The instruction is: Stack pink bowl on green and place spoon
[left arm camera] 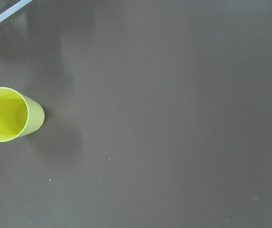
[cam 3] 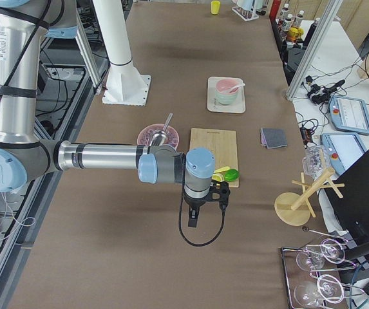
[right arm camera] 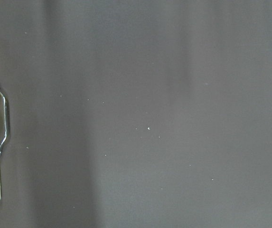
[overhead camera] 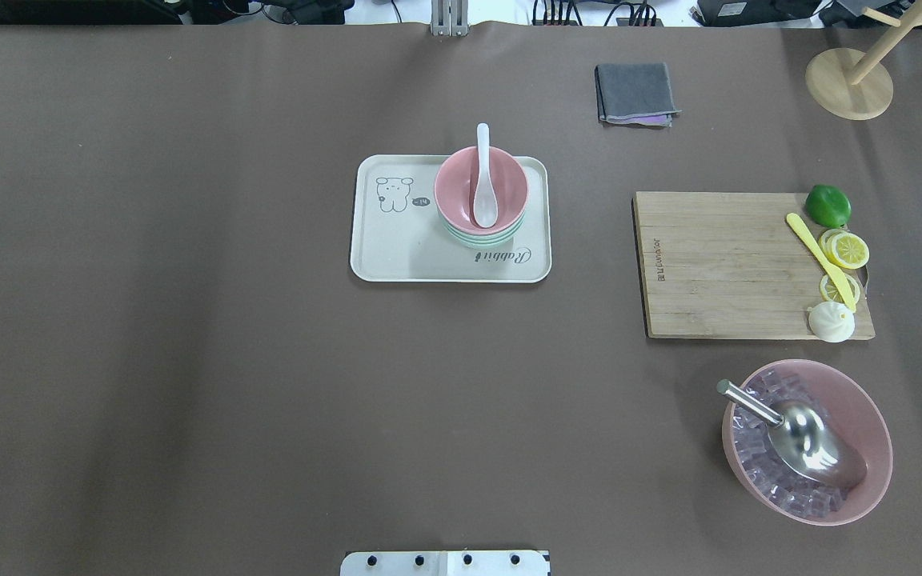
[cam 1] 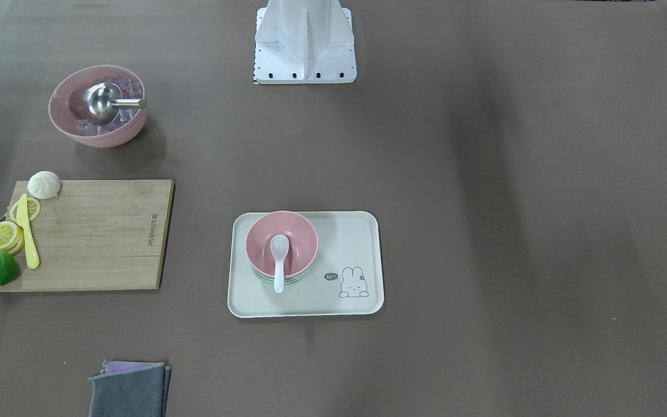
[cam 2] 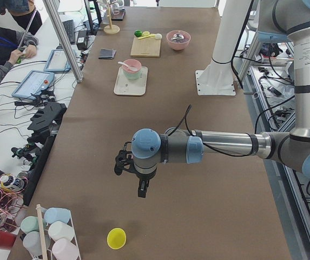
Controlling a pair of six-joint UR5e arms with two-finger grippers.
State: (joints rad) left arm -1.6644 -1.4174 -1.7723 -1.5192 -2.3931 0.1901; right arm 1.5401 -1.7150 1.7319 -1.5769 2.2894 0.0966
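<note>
The pink bowl (cam 1: 282, 243) sits stacked on the green bowl (cam 1: 264, 279) at one end of the cream rabbit tray (cam 1: 356, 240). The white spoon (cam 1: 279, 260) lies in the pink bowl, its handle over the rim. The stack also shows in the overhead view (overhead camera: 481, 192). My left gripper (cam 2: 125, 164) hangs over bare table far from the tray, near a yellow cup (cam 2: 116, 238). My right gripper (cam 3: 219, 192) hangs by the cutting board's end. Both show only in side views, so I cannot tell whether they are open or shut.
A wooden cutting board (overhead camera: 729, 264) holds lemon slices, a lime, a yellow knife and a bun. A large pink bowl (overhead camera: 869, 416) holds ice cubes and a metal scoop. A grey cloth (overhead camera: 635, 94) and a wooden stand (overhead camera: 847, 80) lie at the far edge.
</note>
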